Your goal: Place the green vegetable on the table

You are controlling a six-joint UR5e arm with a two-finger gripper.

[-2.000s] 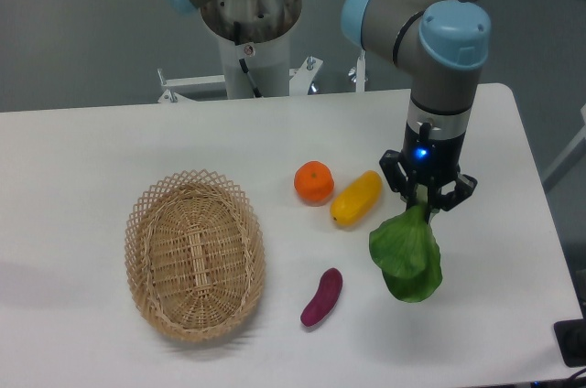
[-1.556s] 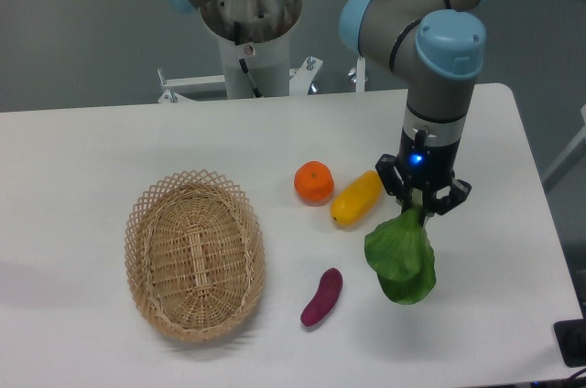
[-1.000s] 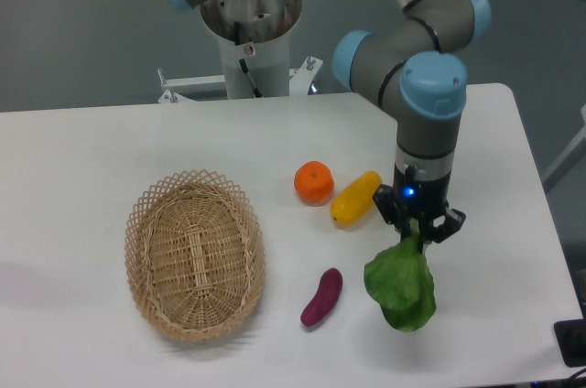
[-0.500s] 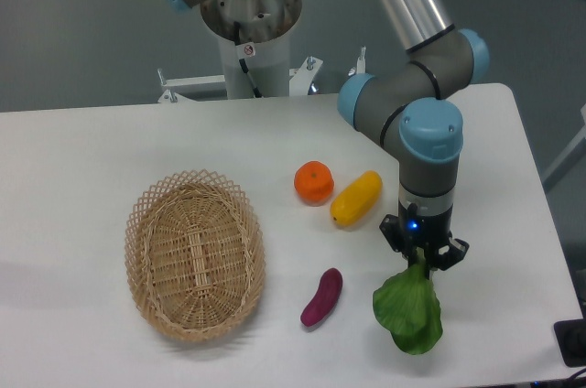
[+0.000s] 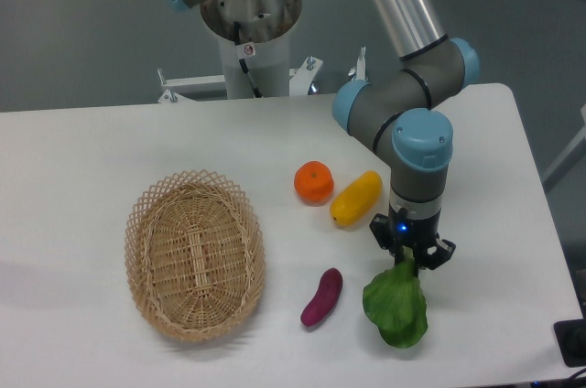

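Lowered: gripper (image 5: 408,258) clamps green vegetable (image 5: 396,307) stalk; leaves near table (image 5: 513,251), beside eggplant (image 5: 321,296).

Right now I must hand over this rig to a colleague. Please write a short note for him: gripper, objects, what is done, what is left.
Gripper: shut on the green vegetable, holding its stalk end.
Green vegetable: leaves hang low over the table, right of the purple eggplant; contact with the surface cannot be told.
Basket holds nothing; orange and yellow fruit lie on the table.
Done: vegetable brought down.
Left: open the gripper, retreat.
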